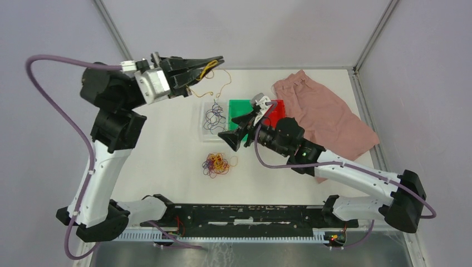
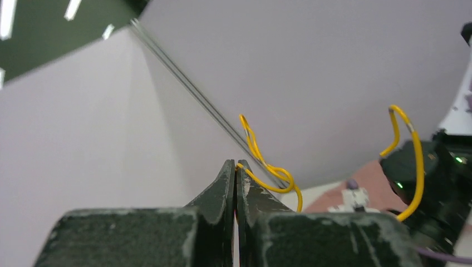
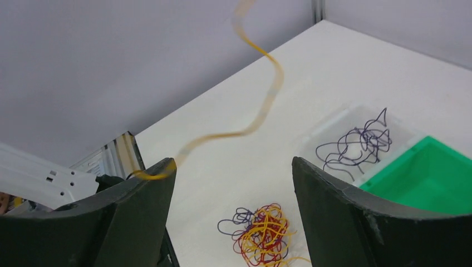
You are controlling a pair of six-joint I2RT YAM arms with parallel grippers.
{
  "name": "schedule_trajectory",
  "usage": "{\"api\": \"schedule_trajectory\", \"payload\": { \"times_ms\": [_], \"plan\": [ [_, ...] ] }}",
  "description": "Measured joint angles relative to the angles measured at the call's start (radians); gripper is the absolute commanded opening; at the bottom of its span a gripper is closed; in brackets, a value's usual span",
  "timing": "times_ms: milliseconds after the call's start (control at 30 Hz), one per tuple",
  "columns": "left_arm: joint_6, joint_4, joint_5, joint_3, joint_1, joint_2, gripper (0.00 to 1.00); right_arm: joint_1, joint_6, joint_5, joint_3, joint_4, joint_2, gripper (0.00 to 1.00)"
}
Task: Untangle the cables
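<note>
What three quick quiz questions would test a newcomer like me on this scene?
1. True or false: the left gripper is shut on a yellow cable.
2. The loose purple cables lie in a tray. Which kind is it? A clear, B green, C red.
3. Fill in: the right gripper stands ____, with nothing between its fingers.
Key: 1 true; 2 A; 3 open.
</note>
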Motion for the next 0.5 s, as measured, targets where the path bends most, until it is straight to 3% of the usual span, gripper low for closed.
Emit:
{"api": "schedule_trajectory", "payload": {
  "times_ms": [300, 500],
  "plan": [
    [-0.114, -0.007, 0.015, -0.325, 0.0, -0.039, 0.03, -0.024, -0.08, 0.107, 0.097, -0.176, -0.023, 0.85],
    [-0.167, 0.026, 0.014, -0.385, -0.001, 0.003, 0.03, -0.145, -0.063, 0.257, 0.081, -0.392, -0.049, 0.86]
  ]
}}
